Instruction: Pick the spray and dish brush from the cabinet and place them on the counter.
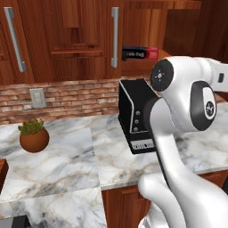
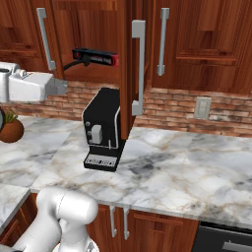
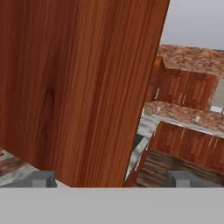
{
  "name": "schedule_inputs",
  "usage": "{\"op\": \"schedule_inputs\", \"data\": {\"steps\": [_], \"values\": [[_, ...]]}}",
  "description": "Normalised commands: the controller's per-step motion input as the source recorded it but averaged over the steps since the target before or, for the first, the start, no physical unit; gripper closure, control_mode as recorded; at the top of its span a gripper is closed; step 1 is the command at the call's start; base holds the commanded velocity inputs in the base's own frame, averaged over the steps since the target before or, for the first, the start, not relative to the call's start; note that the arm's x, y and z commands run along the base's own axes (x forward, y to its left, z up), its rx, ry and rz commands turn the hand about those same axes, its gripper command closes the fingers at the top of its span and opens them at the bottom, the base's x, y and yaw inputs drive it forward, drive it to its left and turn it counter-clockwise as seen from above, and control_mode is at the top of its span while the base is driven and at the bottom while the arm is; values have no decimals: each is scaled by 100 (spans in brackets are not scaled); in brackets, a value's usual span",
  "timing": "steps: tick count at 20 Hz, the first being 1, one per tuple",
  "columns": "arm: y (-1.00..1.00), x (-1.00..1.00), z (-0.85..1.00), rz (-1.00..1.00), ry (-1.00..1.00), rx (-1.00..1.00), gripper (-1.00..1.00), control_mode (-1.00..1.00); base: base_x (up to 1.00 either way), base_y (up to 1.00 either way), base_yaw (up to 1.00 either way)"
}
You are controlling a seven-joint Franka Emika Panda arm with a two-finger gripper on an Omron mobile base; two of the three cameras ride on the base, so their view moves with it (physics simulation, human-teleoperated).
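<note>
The cabinet [image 1: 80,35] hangs over the marble counter [image 1: 67,160]; one of its doors [image 2: 129,29] stands open, edge-on in the right base view. My gripper [image 2: 62,87] hovers left of that door at shelf height, pointing at it. Its fingertips [image 3: 41,178] are far apart with nothing between them, so it is open. The door's inner wooden face [image 3: 78,87] is close ahead in the hand view. A slim black stick [image 2: 74,64], seemingly the dish brush, pokes out by the left end of a black-and-red box [image 2: 96,56] in the cabinet. The spray is hidden.
A black coffee machine [image 2: 103,130] stands on the counter below the open cabinet, next to the door's lower edge. A potted plant [image 1: 33,136] sits at the left. A wall socket [image 1: 38,98] is set in the brick backsplash. My arm's forearm and wrist block the right of the left base view.
</note>
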Motion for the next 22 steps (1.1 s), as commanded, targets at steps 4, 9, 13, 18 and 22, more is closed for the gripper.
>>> {"op": "schedule_inputs", "data": {"steps": [4,9,13,18,22], "values": [[28,-22,4,11,-8,6,-100,-100,0,0,0],[33,-25,0,13,-1,3,-100,-100,0,0,0],[43,-17,0,14,0,0,-100,-100,0,0,0],[48,-3,-2,18,-2,-2,-100,-100,0,0,0],[33,-3,0,24,-13,-1,-100,-100,0,0,0]]}}
